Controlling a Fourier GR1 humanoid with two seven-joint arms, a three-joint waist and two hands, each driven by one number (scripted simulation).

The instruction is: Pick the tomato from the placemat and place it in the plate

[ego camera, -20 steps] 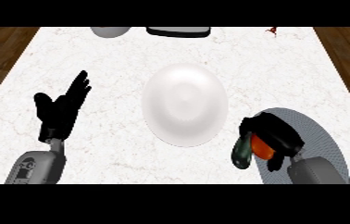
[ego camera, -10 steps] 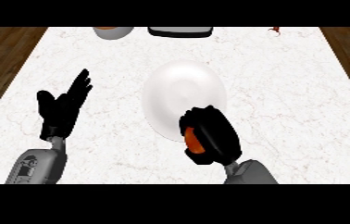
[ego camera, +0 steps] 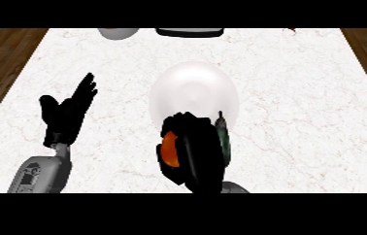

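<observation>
On the white marbled surface (ego camera: 287, 98), the plate (ego camera: 193, 91) is the landmark: a pale round dish lying near the middle. Just at the plate's near edge, overlapping its rim, hangs the right robot hand (ego camera: 197, 154), clenched around the tomato (ego camera: 169, 150), whose orange-red skin shows at the hand's left side. The tomato thus sits at the plate's near rim, not yet over its centre; the plate's middle lies straight ahead, away from the robot. The right robot hand is plainly the nearer one. Well to the plate's left, the left robot hand (ego camera: 66, 113) rests released, fingers up.
</observation>
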